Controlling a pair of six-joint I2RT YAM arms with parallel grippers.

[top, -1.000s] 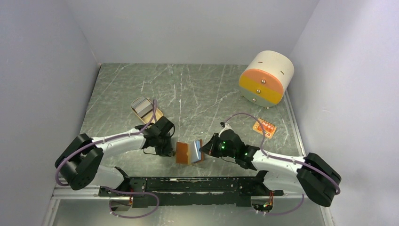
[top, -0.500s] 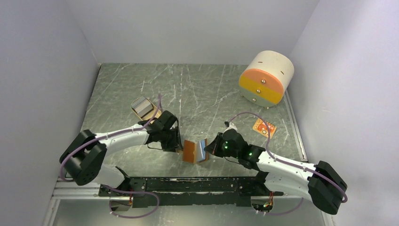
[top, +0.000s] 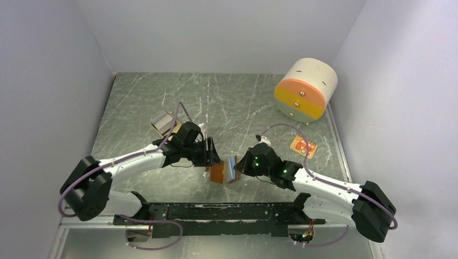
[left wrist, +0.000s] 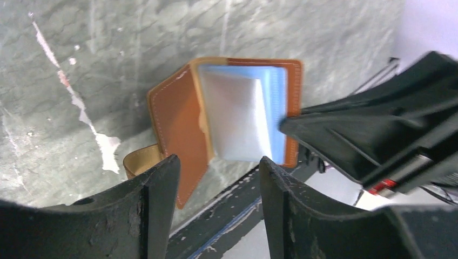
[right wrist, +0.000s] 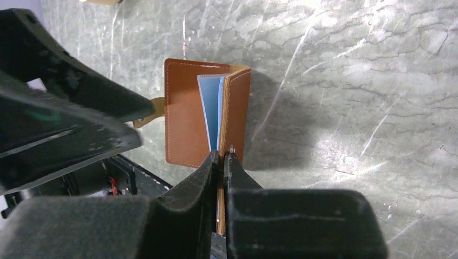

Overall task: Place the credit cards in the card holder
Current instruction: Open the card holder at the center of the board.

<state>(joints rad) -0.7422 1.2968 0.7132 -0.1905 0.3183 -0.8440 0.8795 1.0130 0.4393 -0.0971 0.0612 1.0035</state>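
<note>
Brown leather card holder [right wrist: 189, 124] held open near the counter's [top: 243, 108] front edge, one cover pinched in my right pincer [right wrist: 221, 157]. My left pincer [left wrist: 216, 175] hung agape and empty; fetching the credit cards [top: 160, 119] looked next.

- The top view looks down from above and behind the arm bases toward the far wall. From well back we see the whole worktop [top: 232, 102], the left arm [top: 132, 161], the right arm [top: 329, 186] and the drum-shaped box [top: 305, 90].
- From the left wrist we look along the left jaws, close above the worktop, at the open card holder [left wrist: 178, 124]. The right jaws show at the right.
- From the right wrist we look along the right jaws, just as close, at the card holder from the opposing side. The left jaws fill the left.
- All three views share the card holder and the worktop around it.
</note>
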